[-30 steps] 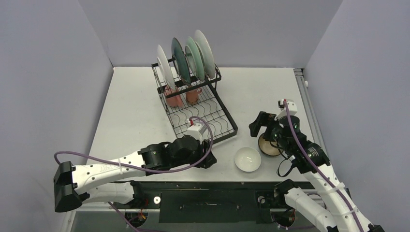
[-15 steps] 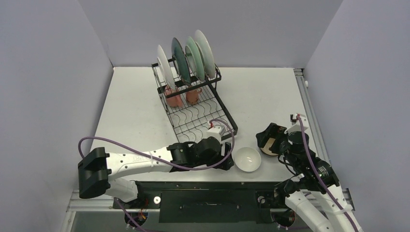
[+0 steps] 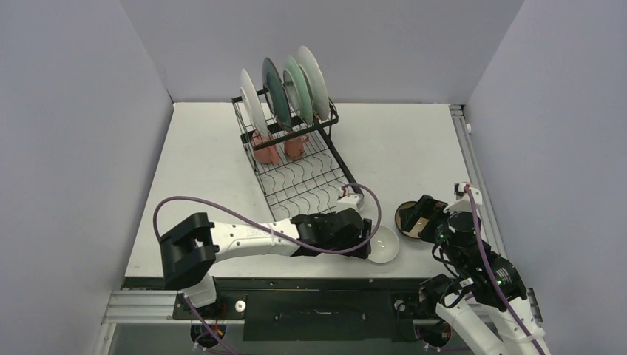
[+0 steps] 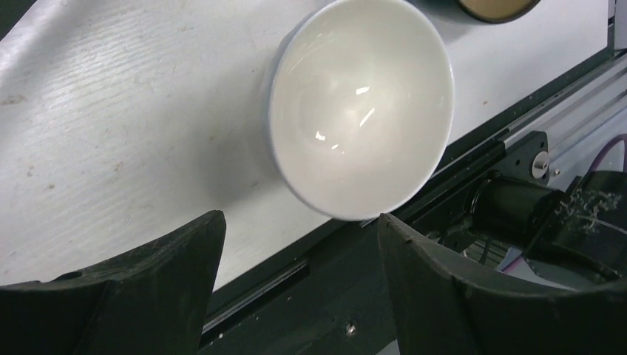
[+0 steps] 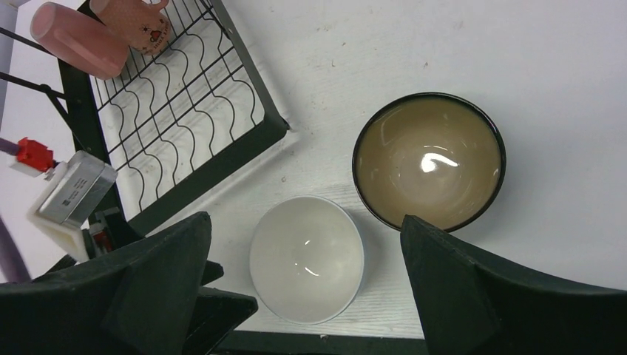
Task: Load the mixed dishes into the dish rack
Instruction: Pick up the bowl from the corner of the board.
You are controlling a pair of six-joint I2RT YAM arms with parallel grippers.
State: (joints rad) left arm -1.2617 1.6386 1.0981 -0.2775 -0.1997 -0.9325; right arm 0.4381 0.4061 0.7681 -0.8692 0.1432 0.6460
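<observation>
The left claw (image 4: 299,222) stands wide and empty just short of the white bowl (image 4: 362,111) at the near edge of the counter (image 3: 414,148), likely to pinch its rim. The right claw (image 5: 304,222), wide and empty, hovers above; the rack (image 5: 222,168) waits nearby.

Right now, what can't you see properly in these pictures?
- Dark bowl: top view, the right gripper covers its right side; left wrist view, cut off by the top edge.
- White bowl: top view, the left gripper hides its left rim.
- Plates: top view, edge-on and too small to show patterns.
- Pink mugs: right wrist view, cut off by the top edge.
</observation>
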